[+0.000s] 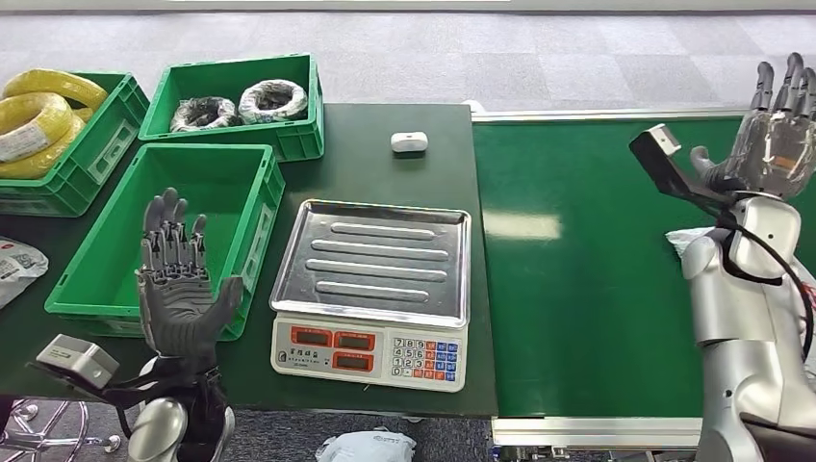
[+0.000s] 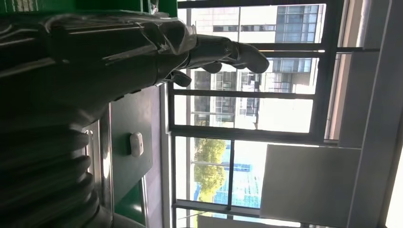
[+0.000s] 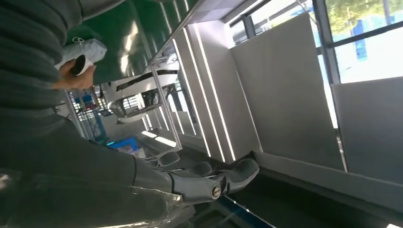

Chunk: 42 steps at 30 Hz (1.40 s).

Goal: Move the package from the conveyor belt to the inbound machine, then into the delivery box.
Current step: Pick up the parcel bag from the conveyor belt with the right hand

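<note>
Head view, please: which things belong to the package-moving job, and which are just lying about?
Job: conveyor belt, white package at its right edge, weighing scale, empty green crate.
Lying about: yellow coils, wrapped coils, small white device, printed bag at far left.

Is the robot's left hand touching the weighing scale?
Apart. In the head view the left hand is raised, open, and dark table shows between it and the scale.
</note>
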### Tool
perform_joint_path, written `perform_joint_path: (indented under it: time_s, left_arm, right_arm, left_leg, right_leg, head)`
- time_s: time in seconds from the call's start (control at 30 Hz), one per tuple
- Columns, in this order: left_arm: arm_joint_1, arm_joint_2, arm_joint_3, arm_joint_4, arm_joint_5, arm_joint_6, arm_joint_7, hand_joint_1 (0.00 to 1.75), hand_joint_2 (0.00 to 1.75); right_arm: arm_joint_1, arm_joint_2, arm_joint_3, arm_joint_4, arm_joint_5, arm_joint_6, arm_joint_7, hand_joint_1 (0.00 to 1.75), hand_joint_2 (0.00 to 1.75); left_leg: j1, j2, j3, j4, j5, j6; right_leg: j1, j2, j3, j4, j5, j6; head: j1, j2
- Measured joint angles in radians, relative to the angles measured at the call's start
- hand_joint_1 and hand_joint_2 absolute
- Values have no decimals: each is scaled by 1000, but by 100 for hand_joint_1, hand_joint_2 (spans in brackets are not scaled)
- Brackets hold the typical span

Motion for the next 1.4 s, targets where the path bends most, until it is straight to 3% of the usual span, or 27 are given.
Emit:
perform_joint_path:
  time_s: [0.23, 0.7, 1.07, 1.4]
  left_arm:
    - [40, 9, 18, -32, 1, 33, 0, 0, 175]
    - [114, 43, 46, -42, -26, 46, 0, 0, 175]
    - [137, 63, 48, -44, -33, 57, 0, 0, 175]
    - [152, 71, 52, -53, -41, 64, 0, 0, 175]
  right_arm:
    - [-101, -103, 73, 296, 7, 37, 31, 0, 175]
    - [-16, -251, 138, 502, -12, 113, 39, 0, 175]
    - [80, -291, 140, 526, -8, 109, 40, 0, 175]
    - [194, -280, 142, 419, -35, 244, -14, 0, 175]
  left_leg:
    - [0, 0, 0, 0, 0, 0]
    - [0, 0, -1, 0, -1, 0]
    - [0, 1, 0, 0, -1, 0]
    - [0, 1, 0, 0, -1, 1]
  right_leg:
    - [0, 0, -1, 0, 0, 0]
    - [0, 0, -1, -1, 0, 0]
    - [0, 1, -1, -1, 0, 0]
    - [0, 1, -1, -1, 0, 0]
  head:
    - [-1, 0]
    - [-1, 0]
    - [-1, 0]
    - [-1, 0]
